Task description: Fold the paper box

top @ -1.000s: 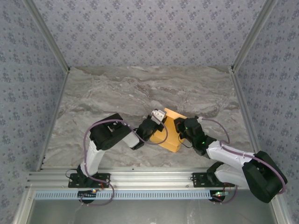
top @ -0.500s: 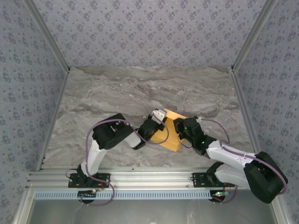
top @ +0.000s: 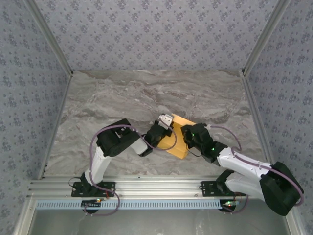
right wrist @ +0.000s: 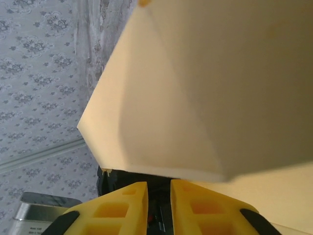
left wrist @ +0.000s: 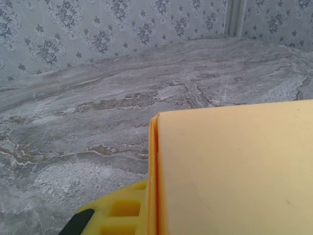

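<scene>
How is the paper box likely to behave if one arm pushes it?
The paper box looks like thin card, so its walls probably flex. Probably light, likely sliding on the smooth table rather than tipping, being shallow.

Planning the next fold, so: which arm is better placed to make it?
Right, probably. The left gripper looks shut on the box's left edge, steadying it; the right gripper sits against the opposite side with no visible grip, so freer to push.
</scene>
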Robot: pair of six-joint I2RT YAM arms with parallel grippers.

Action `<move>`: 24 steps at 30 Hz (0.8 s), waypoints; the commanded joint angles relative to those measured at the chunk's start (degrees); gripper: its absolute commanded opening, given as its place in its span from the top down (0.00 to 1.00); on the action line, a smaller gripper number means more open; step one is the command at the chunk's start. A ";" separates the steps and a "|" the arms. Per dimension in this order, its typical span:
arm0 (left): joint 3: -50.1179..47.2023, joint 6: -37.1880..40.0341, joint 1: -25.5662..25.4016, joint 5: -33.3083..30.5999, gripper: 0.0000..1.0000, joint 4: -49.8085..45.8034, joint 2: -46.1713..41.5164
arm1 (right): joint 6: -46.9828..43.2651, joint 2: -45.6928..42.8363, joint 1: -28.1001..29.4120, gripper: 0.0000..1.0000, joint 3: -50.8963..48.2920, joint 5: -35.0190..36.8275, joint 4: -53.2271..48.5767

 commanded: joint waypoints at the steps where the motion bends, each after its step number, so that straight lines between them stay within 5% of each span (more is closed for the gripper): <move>1: -1.96 -0.96 2.13 -0.28 1.00 -1.54 -2.01 | 0.49 -3.77 0.29 0.73 2.18 0.87 -7.25; 9: -6.64 -6.29 8.11 11.24 0.98 -2.02 -7.19 | -10.85 -7.75 -2.94 0.57 10.91 -1.60 -21.60; 15: -6.75 -14.19 14.53 28.24 0.95 -13.61 -13.15 | -28.85 -0.30 -13.07 0.53 20.07 -14.67 -24.14; 24: -6.72 -19.61 19.13 38.26 0.91 -19.95 -15.78 | -58.71 11.15 -27.20 0.42 36.31 -24.10 -37.59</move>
